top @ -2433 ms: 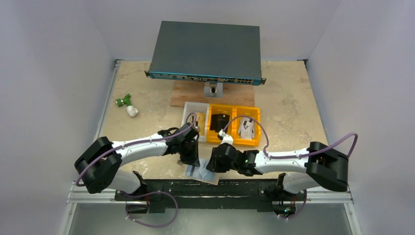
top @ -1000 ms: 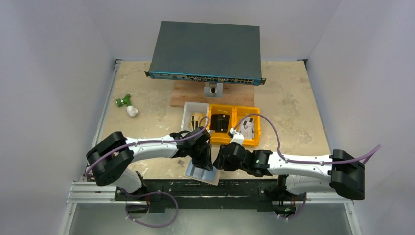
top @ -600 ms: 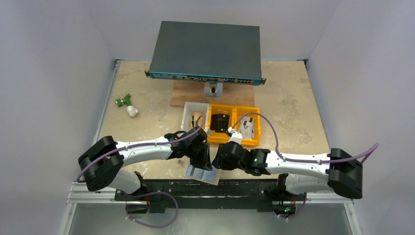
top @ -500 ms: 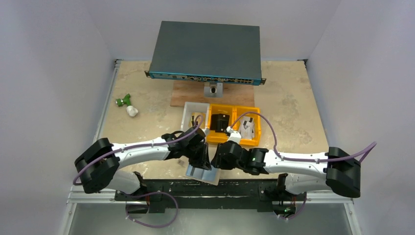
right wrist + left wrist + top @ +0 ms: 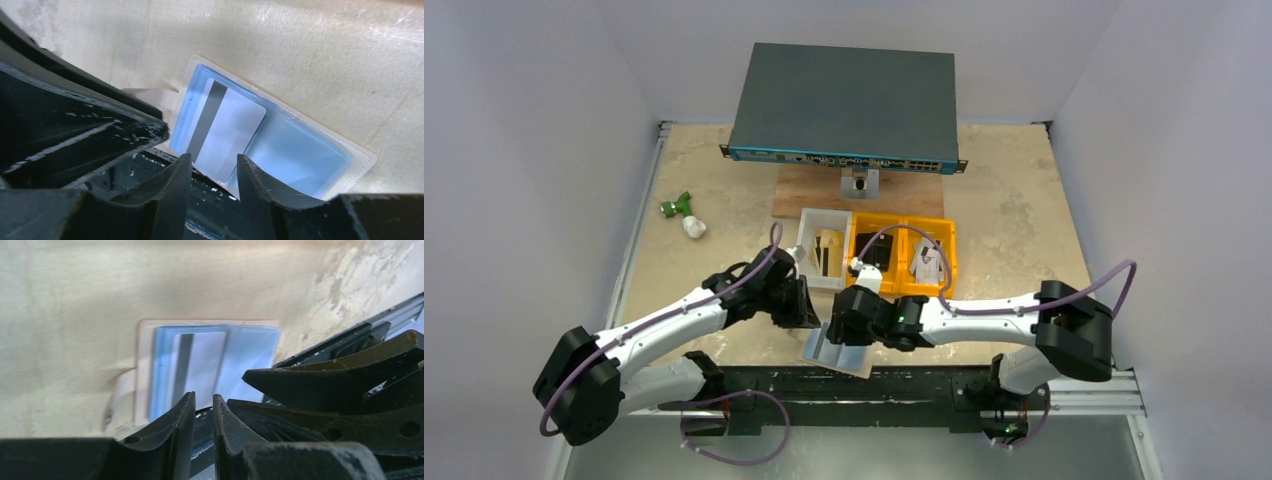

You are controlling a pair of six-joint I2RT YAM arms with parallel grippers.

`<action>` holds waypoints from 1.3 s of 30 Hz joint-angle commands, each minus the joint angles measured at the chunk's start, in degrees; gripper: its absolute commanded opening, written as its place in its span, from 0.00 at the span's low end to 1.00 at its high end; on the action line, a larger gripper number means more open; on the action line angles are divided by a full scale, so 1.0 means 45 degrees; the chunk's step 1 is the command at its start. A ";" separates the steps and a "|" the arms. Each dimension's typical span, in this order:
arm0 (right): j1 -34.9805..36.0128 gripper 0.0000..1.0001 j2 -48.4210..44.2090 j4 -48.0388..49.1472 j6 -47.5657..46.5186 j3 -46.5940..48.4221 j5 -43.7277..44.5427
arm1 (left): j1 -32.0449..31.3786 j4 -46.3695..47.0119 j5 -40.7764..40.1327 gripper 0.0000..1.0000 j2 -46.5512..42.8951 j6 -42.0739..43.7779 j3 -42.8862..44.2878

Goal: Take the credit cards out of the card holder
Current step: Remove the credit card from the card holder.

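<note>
Below both jaws, card holder, opened flat

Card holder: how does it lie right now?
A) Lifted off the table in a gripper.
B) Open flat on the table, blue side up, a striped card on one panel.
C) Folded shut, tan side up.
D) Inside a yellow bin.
B: the right wrist view shows the card holder spread open on the table, blue side up, with a card bearing a dark stripe on one panel.

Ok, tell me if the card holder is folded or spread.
Spread: card holder lies flat, both pale blue panels up, a striped card on one.
</note>
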 commanded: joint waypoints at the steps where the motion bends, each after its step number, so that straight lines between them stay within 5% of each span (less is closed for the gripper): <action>1: 0.0058 0.40 0.1082 0.0107 -0.0104 0.0788 -0.0243 | 0.0584 -0.0384 -0.0024 0.19 -0.0370 0.0613 -0.0536; 5: 0.0058 0.48 0.2229 0.0028 -0.0206 0.1114 -0.0405 | 0.0671 -0.0111 -0.0141 0.19 -0.0376 0.0520 -0.0950; 13: 0.0039 0.48 0.2936 0.0404 -0.0192 0.0971 -0.0703 | 0.0773 0.0873 0.0142 0.18 0.0204 0.0327 -0.1743; 18: -0.0338 0.32 0.3112 0.0987 -0.1052 0.0768 -0.0684 | 0.0757 0.1265 0.0293 0.16 0.0413 0.0134 -0.2059; 30: -0.1269 0.11 0.3252 0.1978 -0.3104 0.0417 -0.1249 | 0.0771 0.0574 0.0089 0.15 -0.0038 0.0073 -0.1630; 35: -0.1299 0.13 0.3225 0.2311 -0.3149 0.0235 -0.1500 | 0.0761 0.0319 0.0071 0.15 -0.0105 0.0214 -0.1306; 39: -0.1370 0.24 0.2988 0.2618 -0.2927 -0.0070 -0.1886 | 0.0767 0.0395 0.0181 0.12 0.0210 0.0303 -0.1140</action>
